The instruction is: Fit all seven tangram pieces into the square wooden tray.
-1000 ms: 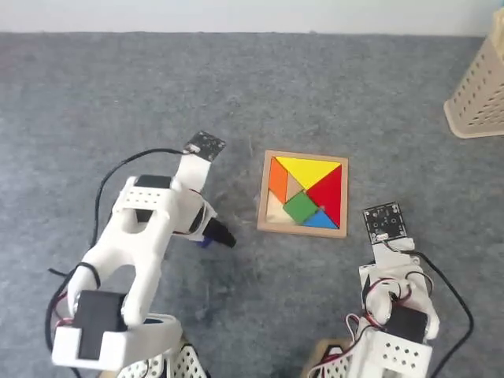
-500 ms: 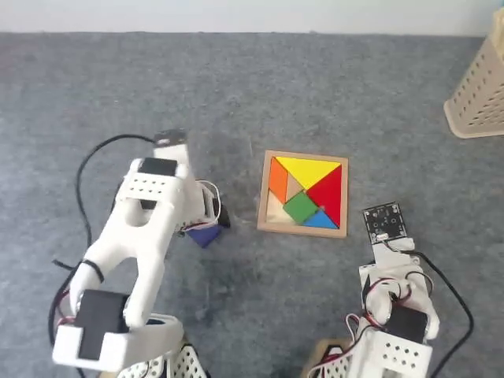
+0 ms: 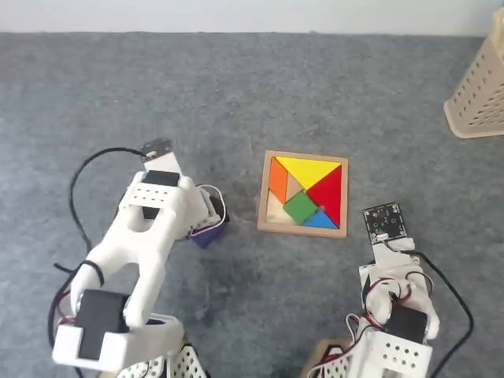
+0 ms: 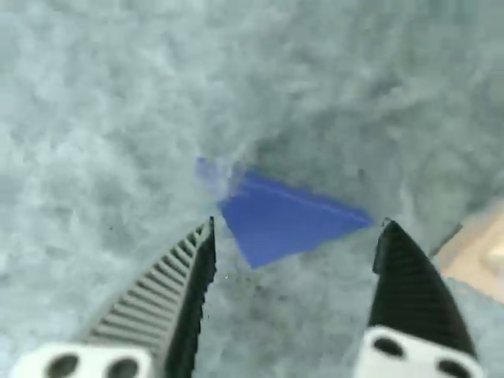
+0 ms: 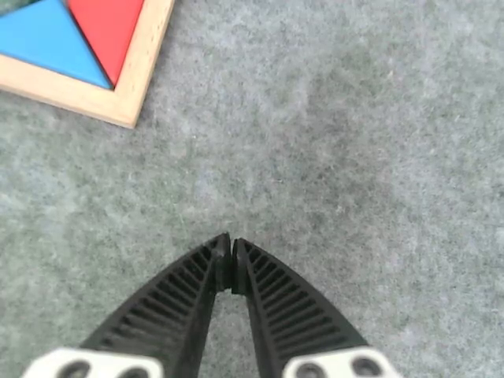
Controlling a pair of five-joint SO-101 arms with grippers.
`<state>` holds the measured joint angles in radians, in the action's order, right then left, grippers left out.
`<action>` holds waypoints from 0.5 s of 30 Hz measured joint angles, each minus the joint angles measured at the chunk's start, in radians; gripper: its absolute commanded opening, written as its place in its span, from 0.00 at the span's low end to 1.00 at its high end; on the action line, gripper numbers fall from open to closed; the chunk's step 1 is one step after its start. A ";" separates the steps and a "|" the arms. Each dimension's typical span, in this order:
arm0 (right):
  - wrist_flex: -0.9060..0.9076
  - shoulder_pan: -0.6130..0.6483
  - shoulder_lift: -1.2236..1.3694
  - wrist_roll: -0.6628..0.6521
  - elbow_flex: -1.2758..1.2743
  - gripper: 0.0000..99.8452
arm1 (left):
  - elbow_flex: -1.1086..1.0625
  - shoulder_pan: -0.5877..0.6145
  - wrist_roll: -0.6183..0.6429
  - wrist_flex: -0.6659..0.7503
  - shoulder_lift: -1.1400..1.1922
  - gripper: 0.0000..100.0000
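1. My left gripper hangs over the grey carpet with its fingers spread wide. The dark blue triangle lies flat between the tips, clamped by neither. Whether a tip touches it I cannot tell.
2. In the high view my left arm lies over that gripper and most of the triangle. One dark blue edge peeks out beside the wrist, near the tray but apart from it.
3. The tray holds a yellow triangle, an orange piece, a red triangle, a green square and a light blue triangle. Bare wood shows beside the orange piece (the green square looks turned, and I cannot tell if it sits flush).
4. My right gripper has its fingers pressed together on nothing, above carpet just off a tray corner. There the light blue and red pieces are cut off by the frame.
5. From above, the right wrist's circuit board covers that gripper.
6. A cream perforated basket stands at the far edge, partly cut off.
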<state>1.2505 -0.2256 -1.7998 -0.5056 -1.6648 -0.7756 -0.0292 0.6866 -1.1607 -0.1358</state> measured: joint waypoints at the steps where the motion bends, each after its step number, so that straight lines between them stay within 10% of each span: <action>1: 0.000 0.000 0.000 0.000 0.000 0.01 | 0.000 0.002 0.009 0.000 0.000 0.31; 15: 0.000 0.000 0.000 0.000 0.000 0.01 | -0.120 0.002 0.028 0.158 0.000 0.31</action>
<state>1.2505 -0.2256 -1.7998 -0.5056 -1.6648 -0.8953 -0.0276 0.7142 -1.0027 -0.1358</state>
